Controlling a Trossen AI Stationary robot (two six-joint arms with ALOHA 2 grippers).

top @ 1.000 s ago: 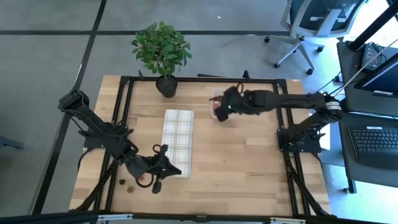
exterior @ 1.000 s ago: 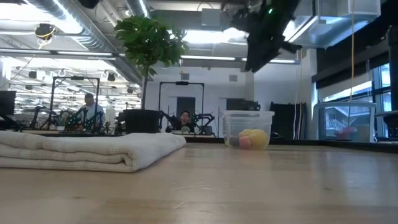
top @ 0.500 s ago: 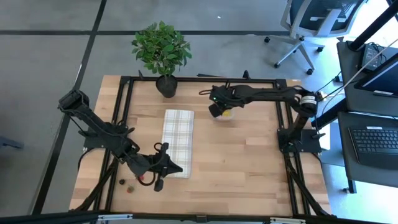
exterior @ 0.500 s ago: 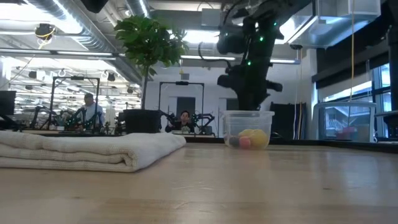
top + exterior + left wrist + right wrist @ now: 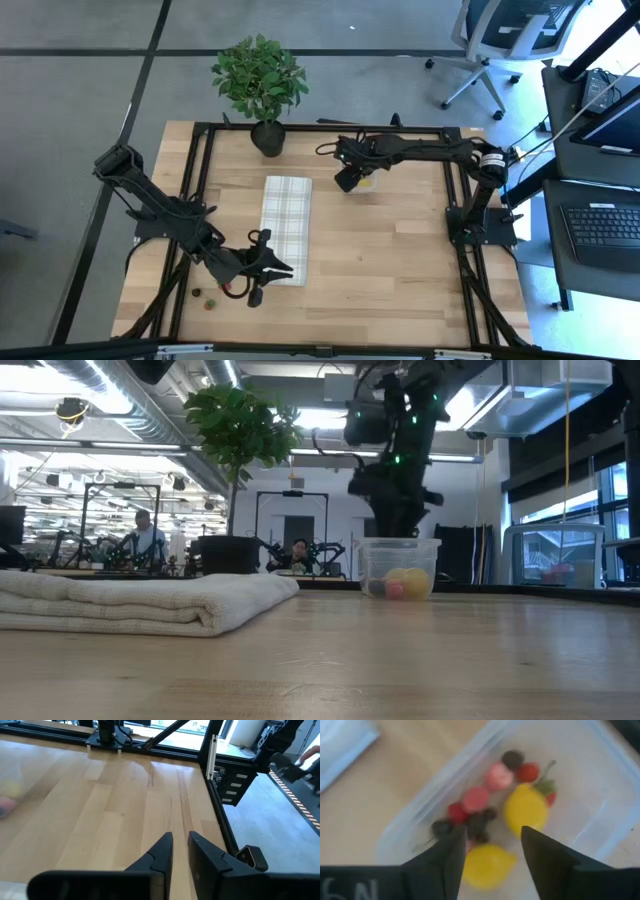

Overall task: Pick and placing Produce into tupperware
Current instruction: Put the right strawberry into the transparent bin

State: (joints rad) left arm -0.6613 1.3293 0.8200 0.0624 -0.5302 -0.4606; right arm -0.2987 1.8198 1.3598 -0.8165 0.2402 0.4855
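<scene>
- Low in the high view, the left gripper (image 5: 256, 283) sits at the near table edge beside a few loose tiny red and dark produce pieces (image 5: 210, 296); its fingers stand narrowly parted on nothing, probably poised to pick.
- Mid-frame lies the long pale checked cloth (image 5: 286, 228).
- Upper centre, the right gripper (image 5: 490, 850) hangs over the small clear rectangular plastic tupperware (image 5: 600, 815), fingers well apart and empty, seemingly just releasing; yellow, red and dark fruit (image 5: 525, 810) lies inside.

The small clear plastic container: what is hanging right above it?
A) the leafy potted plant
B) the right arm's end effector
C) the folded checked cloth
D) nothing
B: the right end effector hangs over the small clear plastic container, with red, pink, dark and yellow pieces lying inside.
</scene>
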